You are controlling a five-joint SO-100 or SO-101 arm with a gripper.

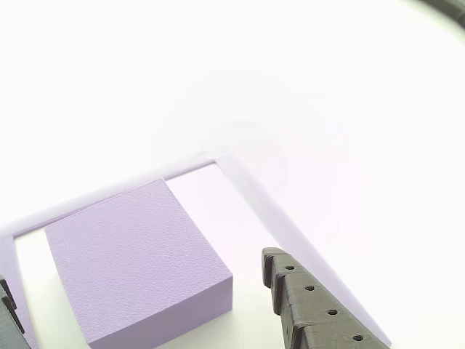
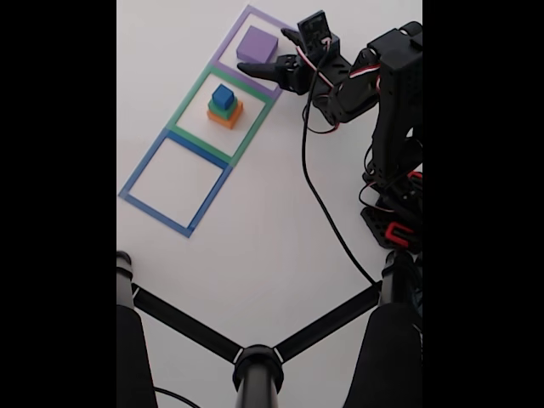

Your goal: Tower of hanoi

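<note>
The purple block [image 2: 257,44] sits alone inside the purple square outline [image 2: 240,28] on the white bench [image 2: 255,221], the base needed first for rebuilding there. The orange block [image 2: 225,116], green block [image 2: 222,107] and blue block [image 2: 223,95] stand stacked in the green square outline [image 2: 189,98]; the blue square outline [image 2: 140,174] holds nothing. The gripper [image 2: 265,53] hangs just beside the purple block, jaws spread wide, gripping nothing; its fingers [image 1: 320,305] flank the block in the other view.

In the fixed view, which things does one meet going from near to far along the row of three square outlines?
Blue outline → green outline holding the stack of orange block, green block and blue block → purple outline holding the purple block.
</note>
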